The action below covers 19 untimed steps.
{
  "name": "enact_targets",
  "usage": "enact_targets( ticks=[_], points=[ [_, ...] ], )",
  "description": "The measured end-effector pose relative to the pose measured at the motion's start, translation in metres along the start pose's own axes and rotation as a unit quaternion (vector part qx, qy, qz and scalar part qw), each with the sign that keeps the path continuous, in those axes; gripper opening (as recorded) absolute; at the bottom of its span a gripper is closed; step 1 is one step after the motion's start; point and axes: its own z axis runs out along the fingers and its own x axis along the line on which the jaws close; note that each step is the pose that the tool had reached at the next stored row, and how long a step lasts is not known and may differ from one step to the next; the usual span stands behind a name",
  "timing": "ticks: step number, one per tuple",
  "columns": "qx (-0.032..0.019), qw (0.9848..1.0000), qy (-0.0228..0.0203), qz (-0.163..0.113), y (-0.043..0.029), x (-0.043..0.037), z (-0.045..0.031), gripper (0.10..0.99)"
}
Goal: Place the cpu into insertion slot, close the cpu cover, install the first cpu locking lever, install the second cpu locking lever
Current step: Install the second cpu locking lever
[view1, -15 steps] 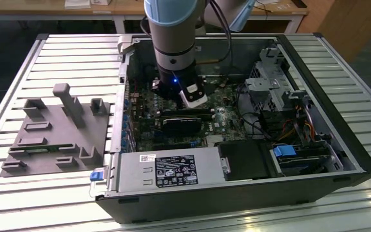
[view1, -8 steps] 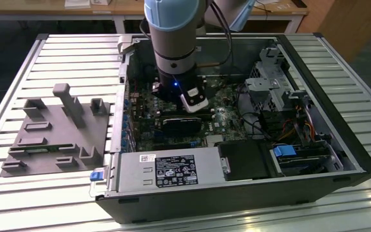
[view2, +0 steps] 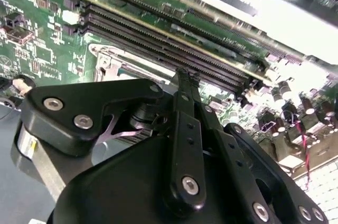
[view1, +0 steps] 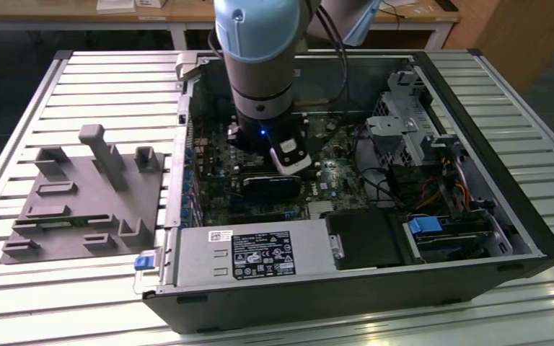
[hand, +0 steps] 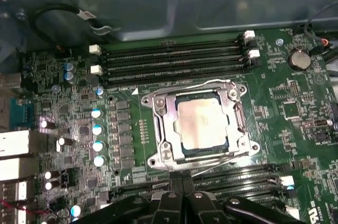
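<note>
Silver cpu seated mid-frame in the slot, cover down.
Gripper, fingers together and empty, sits at lower centre just beside the socket; the lever on that side looks unlatched.

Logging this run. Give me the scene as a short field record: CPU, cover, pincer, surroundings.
cpu: silver-topped chip seated in the insertion slot
cpu cover: metal frame lying flat around the chip, its window showing the chip's top
pincer: fingers together, holding nothing, poised by the socket's edge
memory slots: long black rows on the socket's far side from the pincer
arm: reaching down into the open computer case
outside case: grey fixture tray at the exterior view's left
</note>
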Motion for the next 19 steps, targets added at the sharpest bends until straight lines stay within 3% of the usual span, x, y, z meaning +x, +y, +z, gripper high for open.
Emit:
enact_targets(
  ticks=[8,19],
  points=[
    [-0.0240,0.9997,0.0034,0.002,-0.0081,0.0008,0.0027,0.102],
    [-0.0286,0.9996,0.0041,0.002,-0.0109,0.0113,0.0069,0.102]
  ],
)
